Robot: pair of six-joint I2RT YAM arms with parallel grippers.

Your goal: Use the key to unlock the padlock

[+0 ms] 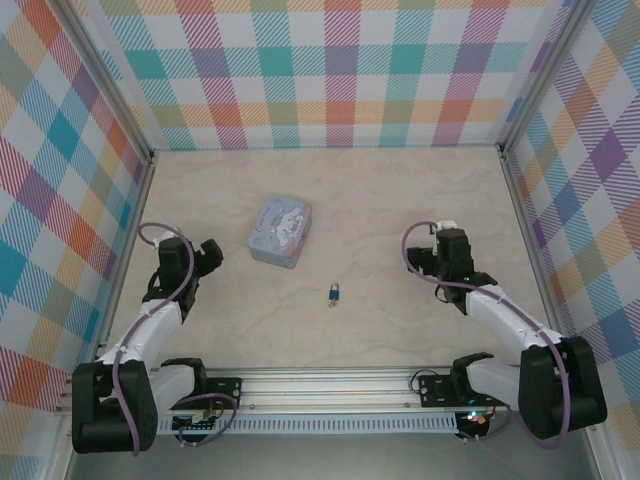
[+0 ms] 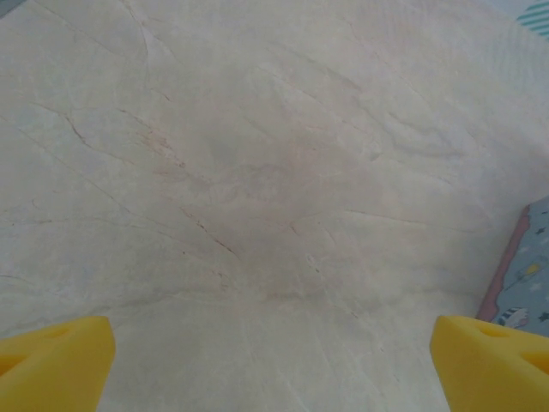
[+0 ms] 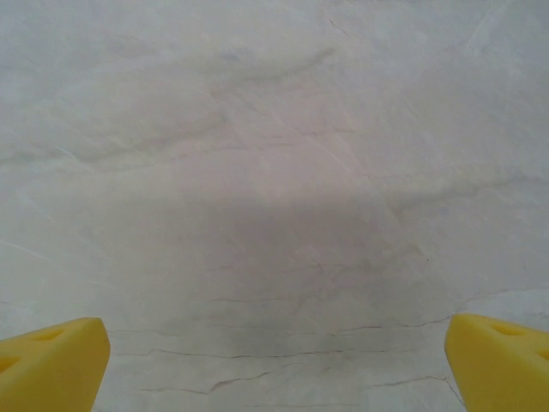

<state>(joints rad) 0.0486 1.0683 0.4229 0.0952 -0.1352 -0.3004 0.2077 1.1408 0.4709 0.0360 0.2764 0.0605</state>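
Note:
The tiny blue padlock [image 1: 331, 291] lies on the marble tabletop, midway between the two arms and a little nearer than the tin. A small dark bit at its near end looks like the key [image 1: 331, 303]; it is too small to tell how it sits in the lock. My left gripper [image 1: 211, 251] hovers left of the tin, well away from the padlock. In the left wrist view its yellow fingertips [image 2: 53, 360] stand wide apart, so the left gripper [image 2: 274, 360] is open over bare table. My right gripper [image 1: 416, 259] is off to the padlock's right, and the right gripper [image 3: 276, 365] is open with nothing between its fingers.
A pale-blue cartoon-printed tin [image 1: 280, 230] sits behind and left of the padlock; the tin's edge [image 2: 525, 275] shows at the right of the left wrist view. Checkered walls [image 1: 330, 70] enclose the table on three sides. A metal rail [image 1: 330, 385] runs along the near edge.

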